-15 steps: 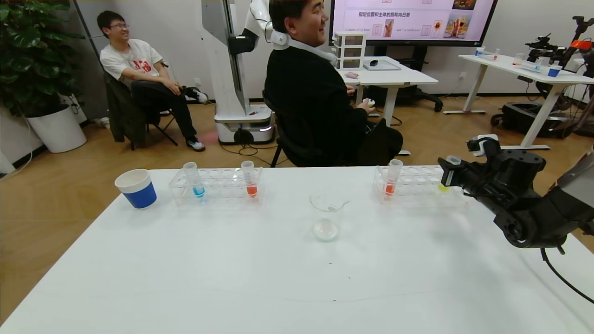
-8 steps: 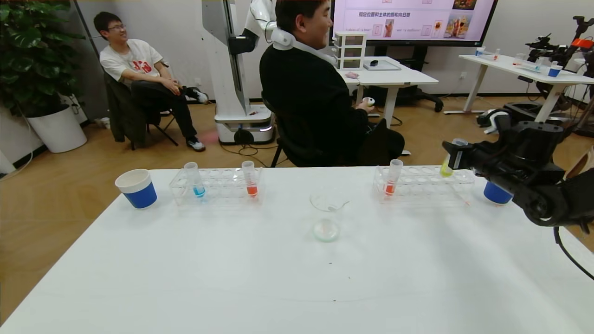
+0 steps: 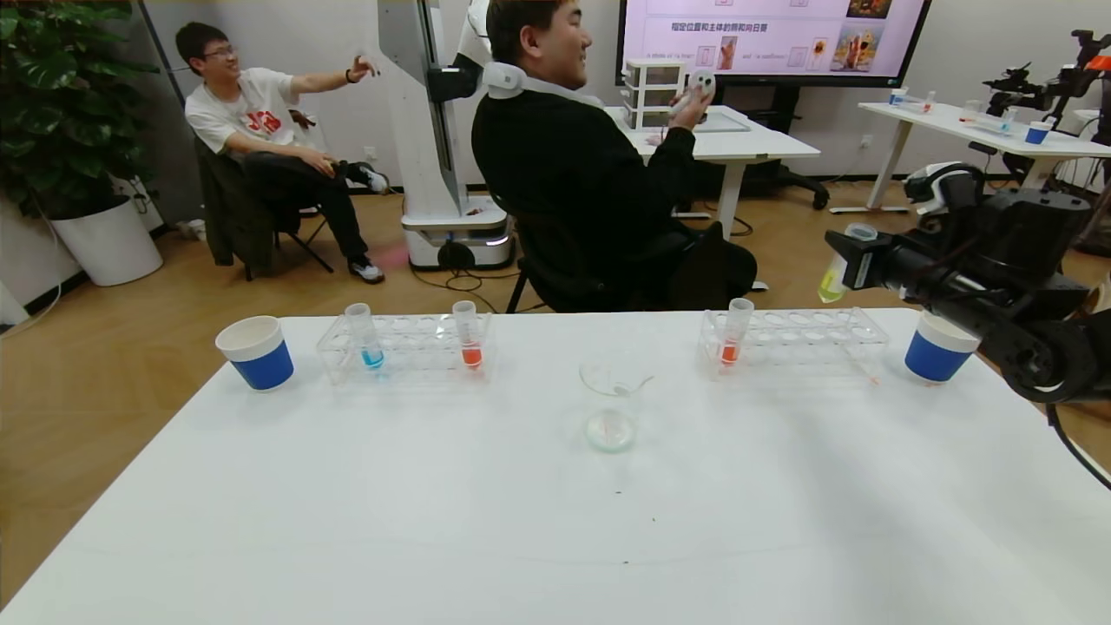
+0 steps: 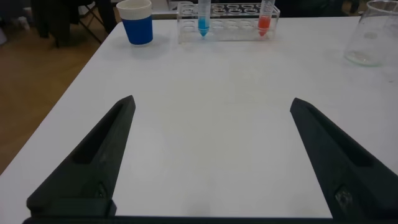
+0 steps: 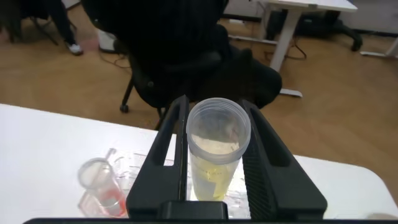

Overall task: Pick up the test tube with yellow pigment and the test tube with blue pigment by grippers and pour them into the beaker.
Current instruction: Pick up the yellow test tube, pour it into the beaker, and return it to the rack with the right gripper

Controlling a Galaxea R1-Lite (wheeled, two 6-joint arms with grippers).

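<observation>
While right gripper clamps yellow tube above rack, paper cup beside, left gripper spread empty.

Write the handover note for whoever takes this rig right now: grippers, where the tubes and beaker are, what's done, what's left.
Right gripper: shut on the yellow test tube, lifted clear above the right rack, roughly upright.
Left gripper: open, empty, low over the near left part of the table.
Blue test tube: in the left rack, beside an orange-red tube.
Beaker: mid-table between the racks, nothing coloured in it yet.
Done: yellow tube picked up.
Left: pour yellow into the beaker, pick up blue, pour it too.
</observation>
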